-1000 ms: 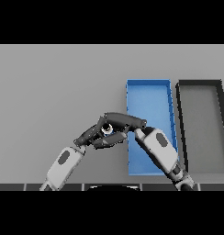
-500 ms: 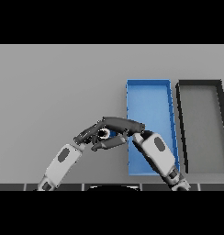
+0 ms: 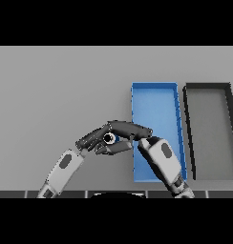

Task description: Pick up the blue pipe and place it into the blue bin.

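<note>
The blue pipe (image 3: 115, 139) is mostly hidden; only its pale round end and a sliver of blue show between my two hands, just left of the blue bin (image 3: 155, 102). My left hand (image 3: 93, 140) comes in from the lower left, with fingers curled above and below the pipe. From the lower right, my right hand (image 3: 132, 128) reaches across the middle of the bin's left edge. Its fingers lie fairly straight over the top of the pipe and the left hand's fingertips. I cannot tell whether the pipe touches the table.
A dark grey bin (image 3: 210, 131) stands right beside the blue bin, parallel to it. My right forearm (image 3: 162, 158) covers the near end of the blue bin. The grey table (image 3: 56, 95) stretches to the left and back.
Both hands, joined over the pipe, have shifted a little toward me. The right forearm has dropped slightly over the near end of the blue bin.
</note>
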